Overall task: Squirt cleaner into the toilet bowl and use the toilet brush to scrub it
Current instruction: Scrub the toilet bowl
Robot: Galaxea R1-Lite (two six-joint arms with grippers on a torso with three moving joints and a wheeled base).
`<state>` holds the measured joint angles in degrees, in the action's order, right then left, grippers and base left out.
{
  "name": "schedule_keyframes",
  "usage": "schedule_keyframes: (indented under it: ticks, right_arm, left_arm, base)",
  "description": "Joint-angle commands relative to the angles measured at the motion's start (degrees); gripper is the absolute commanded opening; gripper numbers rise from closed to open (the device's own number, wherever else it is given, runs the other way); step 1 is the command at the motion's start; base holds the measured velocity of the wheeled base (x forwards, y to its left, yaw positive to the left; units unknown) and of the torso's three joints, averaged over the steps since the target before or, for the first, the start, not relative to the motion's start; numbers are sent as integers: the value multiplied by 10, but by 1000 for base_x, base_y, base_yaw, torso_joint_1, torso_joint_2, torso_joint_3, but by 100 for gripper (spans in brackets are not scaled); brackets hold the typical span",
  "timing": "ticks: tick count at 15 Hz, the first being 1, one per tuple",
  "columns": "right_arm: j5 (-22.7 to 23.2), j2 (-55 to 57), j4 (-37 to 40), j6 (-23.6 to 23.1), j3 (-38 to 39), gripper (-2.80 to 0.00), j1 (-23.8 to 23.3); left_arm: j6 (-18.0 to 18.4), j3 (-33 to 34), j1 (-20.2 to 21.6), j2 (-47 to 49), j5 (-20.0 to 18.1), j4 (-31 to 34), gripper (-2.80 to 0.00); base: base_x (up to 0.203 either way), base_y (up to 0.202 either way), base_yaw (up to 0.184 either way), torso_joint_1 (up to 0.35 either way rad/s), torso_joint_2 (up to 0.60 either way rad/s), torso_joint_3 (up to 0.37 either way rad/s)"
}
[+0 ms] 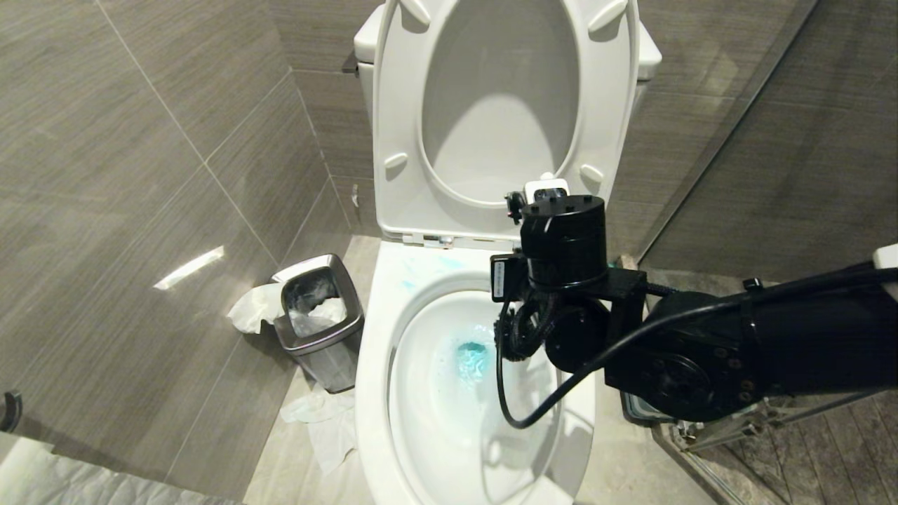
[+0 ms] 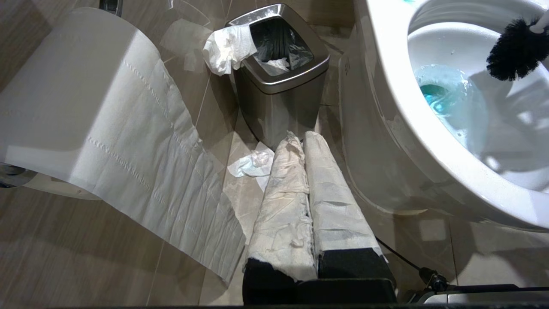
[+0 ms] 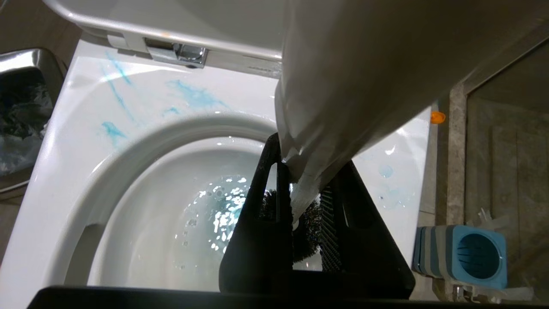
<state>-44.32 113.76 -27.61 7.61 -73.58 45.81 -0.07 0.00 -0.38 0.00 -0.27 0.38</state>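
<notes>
1. Turquoise is already in play: the cleaner (image 1: 471, 359) pools blue at the bottom of the toilet bowl (image 1: 382, 337), centre of the head view, with pale streaks across the flat rim toward the hinges. By my reading the squirting step is done and the scrub is the step in hand.

2. The right gripper (image 3: 300, 201) hangs over the bowl, mid-right in the head view, its jaws closed tight on the handle of the toilet brush (image 2: 517, 49). In the right wrist view the pale handle fills the upper middle of the frame and runs down between the two black fingers.

3. Where is the head? Black bristles show just beyond the fingertips in the right wrist view, and in the upper right corner of the left wrist view they sit inside the bowl, above the blue water and apparently clear of the ceramic.

4. Next move, as I judge it: lower the head against the bowl wall and sweep it through the cleaner, keeping the grip firm so the handle doesn't twist.

5. The left gripper (image 2: 305, 197) is parked low beside the bowl, jaws shut on nothing, wrapped in white paper, pointing at the steel bin (image 2: 281, 86) at top centre of its own view.

6. The blue-and-grey holder (image 3: 465, 255) waits at lower right in the right wrist view.
</notes>
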Motion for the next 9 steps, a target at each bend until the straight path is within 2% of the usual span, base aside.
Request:
schedule_keyframes:
  ticks: [1,9]
  right_arm:
    - [2,53,1,1,-41,-280,-13]
    - [8,146,19,2,-177,-280,-16]
  left_arm:
    - [0,1,0,1,0,0,-280]
    - [0,1,0,1,0,0,-280]
  base:
    - [0,0,0,0,0,0]
    - [0,0,0,0,0,0]
